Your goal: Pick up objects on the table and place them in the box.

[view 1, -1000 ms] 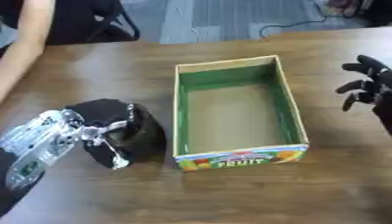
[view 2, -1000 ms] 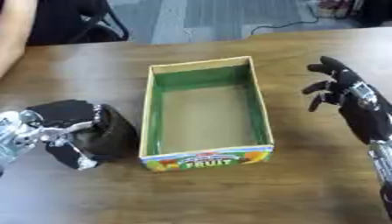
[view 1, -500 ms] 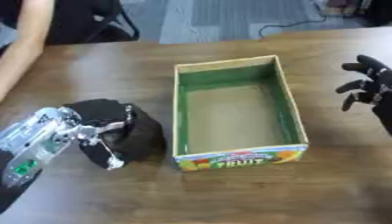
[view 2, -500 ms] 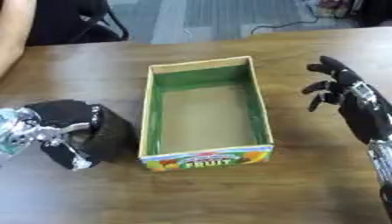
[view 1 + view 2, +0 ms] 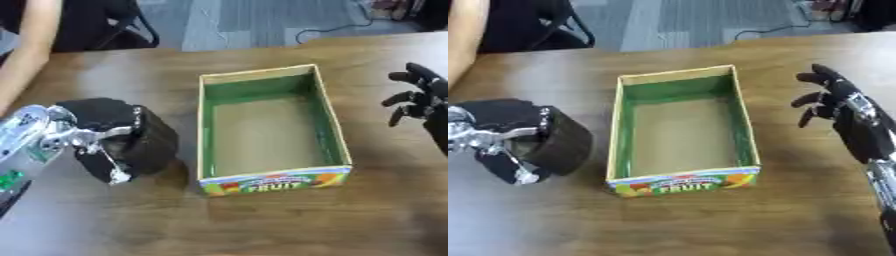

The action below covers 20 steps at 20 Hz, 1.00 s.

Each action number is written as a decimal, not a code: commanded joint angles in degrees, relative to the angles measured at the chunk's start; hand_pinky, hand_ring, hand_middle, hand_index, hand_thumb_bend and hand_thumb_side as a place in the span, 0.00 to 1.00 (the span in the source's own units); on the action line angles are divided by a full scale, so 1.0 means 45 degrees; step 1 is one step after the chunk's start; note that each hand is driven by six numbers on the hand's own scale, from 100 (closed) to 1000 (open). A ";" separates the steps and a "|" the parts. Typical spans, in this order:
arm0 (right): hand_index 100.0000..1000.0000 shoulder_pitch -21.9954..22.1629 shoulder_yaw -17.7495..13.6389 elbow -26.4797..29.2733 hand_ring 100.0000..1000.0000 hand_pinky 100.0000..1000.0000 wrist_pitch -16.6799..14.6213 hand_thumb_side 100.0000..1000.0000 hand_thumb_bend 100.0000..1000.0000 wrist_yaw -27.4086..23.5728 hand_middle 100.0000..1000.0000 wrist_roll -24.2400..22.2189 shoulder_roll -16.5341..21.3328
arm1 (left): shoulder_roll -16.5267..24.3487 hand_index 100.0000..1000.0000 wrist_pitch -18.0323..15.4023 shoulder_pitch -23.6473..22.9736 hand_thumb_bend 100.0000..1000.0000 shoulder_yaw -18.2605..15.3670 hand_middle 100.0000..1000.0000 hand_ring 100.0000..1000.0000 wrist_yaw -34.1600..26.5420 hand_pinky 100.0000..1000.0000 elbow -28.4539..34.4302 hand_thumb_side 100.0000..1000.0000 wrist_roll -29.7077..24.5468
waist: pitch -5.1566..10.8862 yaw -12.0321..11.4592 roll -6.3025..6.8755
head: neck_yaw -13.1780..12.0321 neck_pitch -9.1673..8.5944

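Note:
A dark, rounded object sits low over the wooden table, left of the box. My left hand has its fingers and thumb curled round this object. The cardboard box has a green inside and a "FRUIT" label on its near wall; nothing lies in it. My right hand hovers to the right of the box with its fingers relaxed and holding nothing.
The wooden table runs to a far edge, beyond which lie a grey floor and a black chair. A person's bare arm hangs over the far left corner, touching nothing.
My left hand with the dark object has risen slightly. The right hand has stayed where it was.

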State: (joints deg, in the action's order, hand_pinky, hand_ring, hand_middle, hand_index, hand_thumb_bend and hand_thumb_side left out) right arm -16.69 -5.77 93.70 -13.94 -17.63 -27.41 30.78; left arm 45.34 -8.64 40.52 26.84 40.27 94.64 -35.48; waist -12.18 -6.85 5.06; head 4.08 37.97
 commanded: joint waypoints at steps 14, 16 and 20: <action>1.00 0.0105 0.0012 -0.0023 0.65 0.41 0.0115 1.00 0.00 0.0077 0.87 -0.0078 0.0391 | -0.0447 0.16 -0.0610 0.3415 0.00 0.0199 0.00 0.00 -0.0677 0.00 0.0925 0.19 -0.1807 | 0.0651 -0.0011 0.0348 | 0.0123 -0.0484; 1.00 0.0111 0.0053 -0.0047 0.65 0.41 0.0132 1.00 0.00 0.0084 0.87 -0.0118 0.0405 | -0.0961 0.16 -0.0758 0.4109 0.00 0.0434 0.00 0.00 -0.0843 0.00 0.0771 0.19 -0.2134 | 0.0702 0.0058 0.0431 | 0.0024 -0.0568; 1.00 0.0102 0.0121 -0.0097 0.65 0.41 0.0180 1.00 0.00 0.0120 0.87 -0.0206 0.0406 | -0.1791 0.16 -0.0965 0.4940 0.00 0.0751 0.00 0.00 -0.1054 0.00 0.0459 0.20 -0.2529 | 0.0743 0.0278 0.0550 | -0.0142 -0.0711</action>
State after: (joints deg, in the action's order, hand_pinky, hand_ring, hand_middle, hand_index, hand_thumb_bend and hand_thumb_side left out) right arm -15.91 -5.07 92.81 -13.18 -17.20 -28.17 30.86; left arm 37.34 -12.69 61.42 30.39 36.11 96.81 -46.26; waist -10.06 -5.44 7.86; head 4.02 35.68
